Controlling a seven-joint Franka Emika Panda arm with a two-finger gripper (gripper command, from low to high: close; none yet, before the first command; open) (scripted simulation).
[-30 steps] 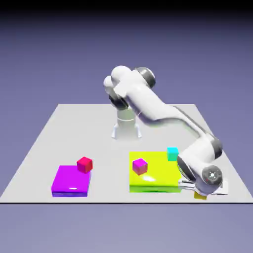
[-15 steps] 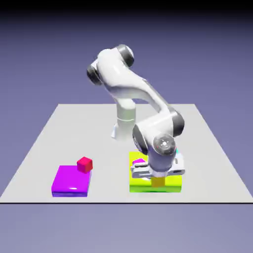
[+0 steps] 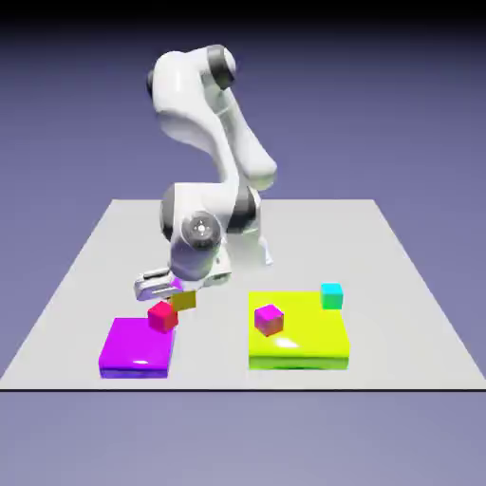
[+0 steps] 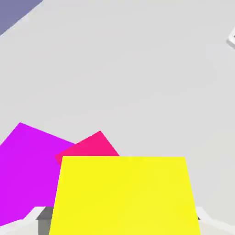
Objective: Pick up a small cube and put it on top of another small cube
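A: Where is the yellow cube [image 3: 183,301] right now?

B: Clamped in the hand [image 3: 180,302], off the surface [image 3: 85,275], just above and to the exterior view's right of the red cube [image 3: 162,316]. In the hand view the yellow cube [image 4: 125,195] fills the bottom, with only a corner of the red cube [image 4: 89,148] peeking out behind it

A: So what could go wrong?

B: My guess is a misaligned drop. The yellow cube looks offset from the red one and slightly tilted, so if released like this it may catch an edge and tumble onto the magenta block [image 3: 139,346] the red cube seems to sit against. Coming down off-centre could also shove the red cube aside

A: Anything hard to read?

B: The fingertips are nearly all hidden by the yellow cube in the hand view, so I can't judge how deep the grip is. The red cube's top is mostly covered, which makes centring hard to confirm. The height gap between the two cubes is also unclear from either view
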